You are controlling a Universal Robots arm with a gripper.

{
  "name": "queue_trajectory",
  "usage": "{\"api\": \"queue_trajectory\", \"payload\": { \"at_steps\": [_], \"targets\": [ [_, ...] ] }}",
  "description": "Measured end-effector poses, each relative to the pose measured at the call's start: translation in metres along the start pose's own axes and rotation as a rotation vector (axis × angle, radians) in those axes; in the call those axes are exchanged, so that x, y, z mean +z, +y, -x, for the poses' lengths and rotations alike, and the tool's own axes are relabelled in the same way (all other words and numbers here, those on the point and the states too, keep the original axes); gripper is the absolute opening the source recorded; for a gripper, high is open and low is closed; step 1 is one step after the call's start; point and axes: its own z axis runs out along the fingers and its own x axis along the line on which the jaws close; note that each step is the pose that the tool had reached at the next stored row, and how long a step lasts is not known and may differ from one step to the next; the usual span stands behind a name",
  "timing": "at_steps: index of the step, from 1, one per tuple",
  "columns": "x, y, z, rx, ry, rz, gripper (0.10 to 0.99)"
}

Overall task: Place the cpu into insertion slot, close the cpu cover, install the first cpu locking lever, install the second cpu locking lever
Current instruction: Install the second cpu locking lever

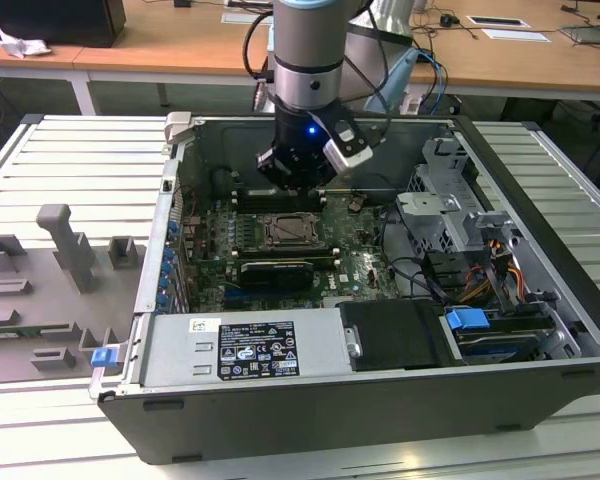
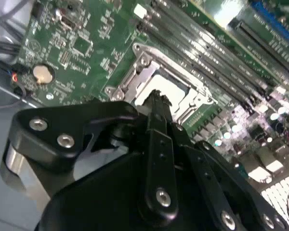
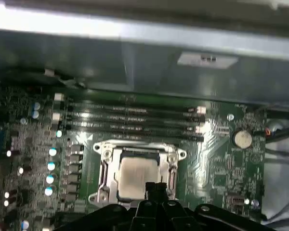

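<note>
The cpu [image 3: 134, 174], a pale silver square, lies in the insertion slot [image 1: 285, 232] on the green motherboard [image 3: 216, 168]. The silvery cpu cover [image 3: 105, 166] lies flat around it, and the chip shows through its window. My gripper [image 3: 156, 186] hangs just above the socket's edge, its black fingers together with nothing between them. In the second wrist view the gripper [image 2: 156, 96] points at the chip [image 2: 169, 89] inside the metal frame [image 2: 135, 72]. In the exterior view the gripper [image 1: 295, 185] sits inside the open computer case, above the socket. I cannot make out how the locking levers stand.
Long black memory slots [image 3: 130, 120] run beside the socket, and a coin battery [image 3: 242, 138] sits further along the board. A long black card [image 1: 277, 272], the power supply [image 1: 245, 350], a drive cage [image 1: 450, 200] and cables [image 1: 480, 275] crowd the case. Grey fixtures [image 1: 65, 245] stand at the exterior view's left.
</note>
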Motion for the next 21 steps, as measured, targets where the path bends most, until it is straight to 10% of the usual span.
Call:
{"api": "queue_trajectory", "payload": {
  "at_steps": [1, 4, 11, 16, 21],
  "targets": [
    [0.0007, -0.0036, -0.0003, 0.001, 0.0100, -0.014, 0.106],
    [0.0034, -0.0146, -0.0015, 0.002, 0.0305, -0.010, 0.106],
    [0.0034, -0.0432, -0.0084, 0.003, 0.0270, 0.040, 0.106],
    [0.0043, -0.0435, -0.0299, 0.003, 0.0259, 0.054, 0.106],
    [0.0130, -0.0437, -0.0349, 0.001, 0.0256, 0.059, 0.106]
  ]
}}
